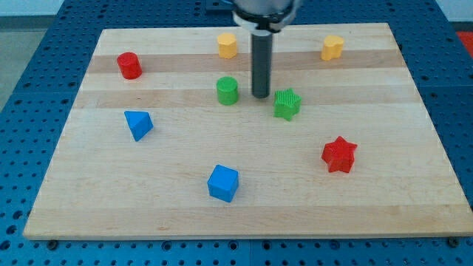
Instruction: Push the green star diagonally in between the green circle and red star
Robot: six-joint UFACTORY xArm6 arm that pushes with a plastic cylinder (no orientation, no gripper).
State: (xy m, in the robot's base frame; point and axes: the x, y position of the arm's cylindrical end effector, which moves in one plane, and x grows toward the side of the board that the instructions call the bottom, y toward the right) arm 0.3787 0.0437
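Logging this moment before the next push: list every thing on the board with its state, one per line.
my tip: down at the board, between green circle and green star, just left of the star
green star: flat, right of the tip
green circle: upright, apart from tip
red star: flat, alone
red cylinder: upright
blue triangle: flat
blue cube: flat
yellow blocks: near top edge

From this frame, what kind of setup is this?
Likely a robotics lab tabletop pushing rig: a wooden board on a blue perforated bench, small blocks like the green star and green circle, my tip between them.
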